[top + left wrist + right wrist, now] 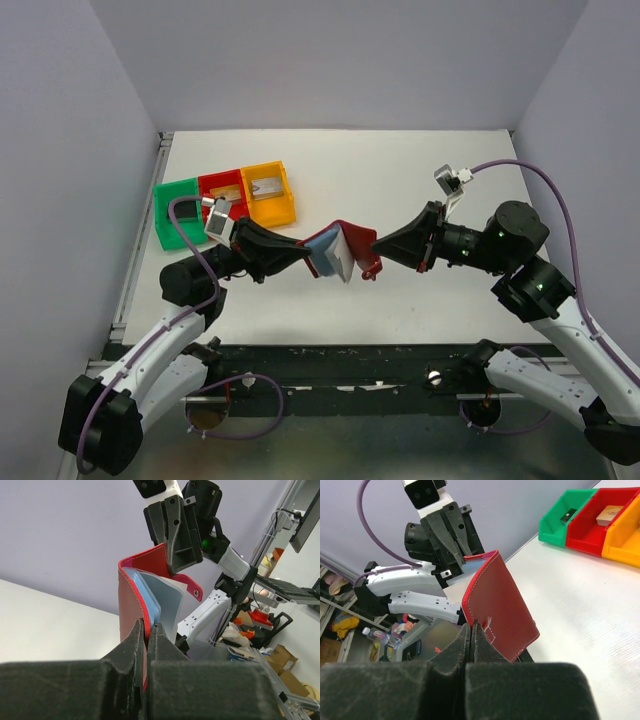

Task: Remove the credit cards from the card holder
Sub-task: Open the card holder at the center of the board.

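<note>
the card holder (340, 250) is hanging open like a book between the two arms, over the middle of the desk (420, 170), a little left of centre and nearer the near edge than the far one. the left gripper (303, 252) is clenching its left cover, and the right gripper (380, 246) is pinching its right cover, by the flap with the snap tab. bare desk is lying all around it: a wide stretch to the far edge and the far right corner, and a narrower strip toward the near edge. toward the far left corner, the green tray (160, 212), red tray (220, 177) and yellow tray (272, 216) are standing in a row, touching one another. the left arm's wrist is passing just in front of them.

the left wrist view is showing what the top view is hiding: the fingers (135, 640) are closing flat on the red cover's edge, and the light blue pockets (160, 597) are fanning out upright, with the snap tab (195, 592) dangling below the other gripper. whether the credit cards are sitting in those pockets i cannot tell. the right wrist view is showing mostly the maroon outer face, its stitched edge caught between shut jaws, and small items lying in the green and red trays.
</note>
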